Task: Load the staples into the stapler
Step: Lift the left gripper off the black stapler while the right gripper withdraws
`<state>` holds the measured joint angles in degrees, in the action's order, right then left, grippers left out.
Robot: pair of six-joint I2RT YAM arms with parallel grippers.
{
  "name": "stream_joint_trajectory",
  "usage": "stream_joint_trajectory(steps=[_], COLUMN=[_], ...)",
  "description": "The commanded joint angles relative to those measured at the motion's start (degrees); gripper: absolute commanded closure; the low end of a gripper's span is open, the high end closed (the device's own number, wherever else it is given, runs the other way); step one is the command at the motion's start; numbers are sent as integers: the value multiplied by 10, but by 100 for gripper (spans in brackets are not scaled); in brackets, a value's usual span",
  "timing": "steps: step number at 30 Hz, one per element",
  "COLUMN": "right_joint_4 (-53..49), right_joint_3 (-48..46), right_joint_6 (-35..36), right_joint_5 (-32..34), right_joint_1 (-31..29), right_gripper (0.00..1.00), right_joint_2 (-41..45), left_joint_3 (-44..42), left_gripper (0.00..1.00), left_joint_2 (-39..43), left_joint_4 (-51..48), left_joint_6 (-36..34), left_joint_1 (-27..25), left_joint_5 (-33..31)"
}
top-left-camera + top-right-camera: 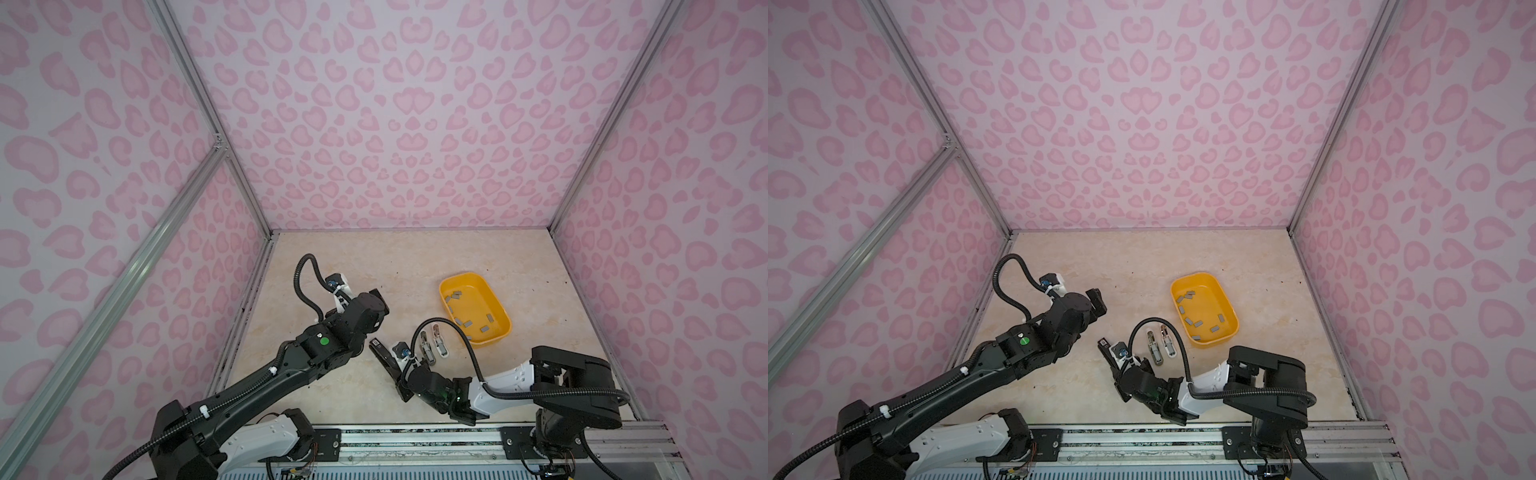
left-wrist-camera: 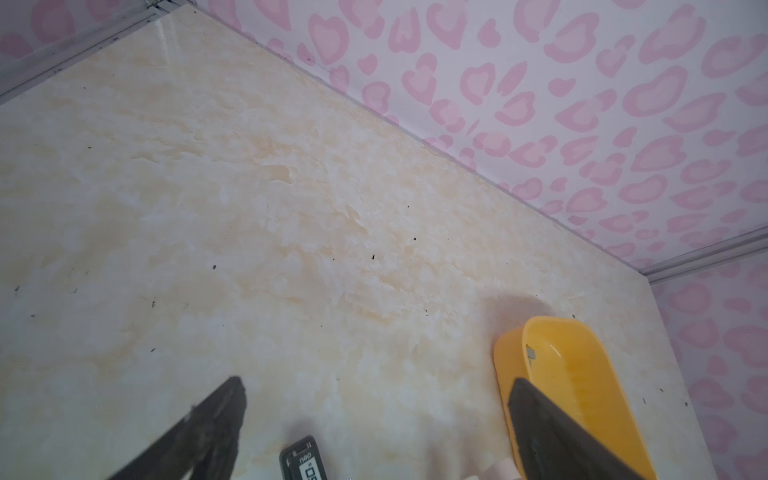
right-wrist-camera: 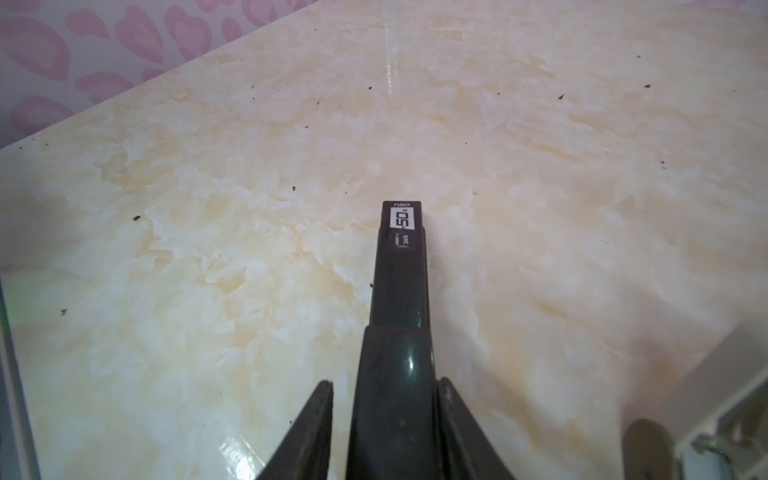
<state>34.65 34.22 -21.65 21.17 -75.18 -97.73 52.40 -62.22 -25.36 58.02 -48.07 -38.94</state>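
A long black stapler (image 1: 380,353) (image 3: 401,270) lies on the marble table with its labelled nose pointing away from my right arm. My right gripper (image 3: 385,381) (image 1: 400,380) straddles its rear end, open: bare table shows between one finger (image 3: 320,419) and the stapler body, while the other finger sits against it. Several grey staples (image 1: 468,321) (image 1: 1198,322) lie in a yellow tray (image 1: 503,320). My left gripper (image 2: 376,382) (image 1: 376,303) hangs wide open and empty above the table, left of the tray; the stapler's nose (image 2: 303,461) shows below it.
Two small staplers (image 1: 426,347) (image 1: 439,343) lie opened side by side between the black stapler and the tray (image 1: 1233,320). The yellow tray (image 2: 582,365) sits right of the table's middle. Pink patterned walls enclose the table; an aluminium rail (image 1: 415,432) runs along the front.
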Motion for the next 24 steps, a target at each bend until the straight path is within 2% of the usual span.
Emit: stream_joint_trajectory(steps=[1, 5, 8, 17, 20, 24], right_joint_4=[-41, -109, -174, -192, -189, -157], right_joint_3=[22, 76, 124, 211, 232, 225], right_joint_6=[-16, -69, -127, -162, -158, -140], right_joint_5=[44, 101, 152, 128, 103, 72], right_joint_1=[-5, -4, -4, 8, 11, 11], right_gripper=[66, 76, 77, 77, 73, 57], right_joint_2=[-11, -38, -62, -126, -140, -132], left_joint_3=[23, 33, 31, 2, -7, 13], left_gripper=[3, 4, 4, 4, 4, 4], left_joint_2=[15, 43, 69, 115, 112, 92], left_joint_4=[-79, -86, -83, -66, -58, -65], left_joint_6=[57, 62, 60, 57, 53, 46], left_joint_1=[0, -1, 2, 8, 13, 20], left_joint_5=[4, -2, -7, -17, -6, 23])
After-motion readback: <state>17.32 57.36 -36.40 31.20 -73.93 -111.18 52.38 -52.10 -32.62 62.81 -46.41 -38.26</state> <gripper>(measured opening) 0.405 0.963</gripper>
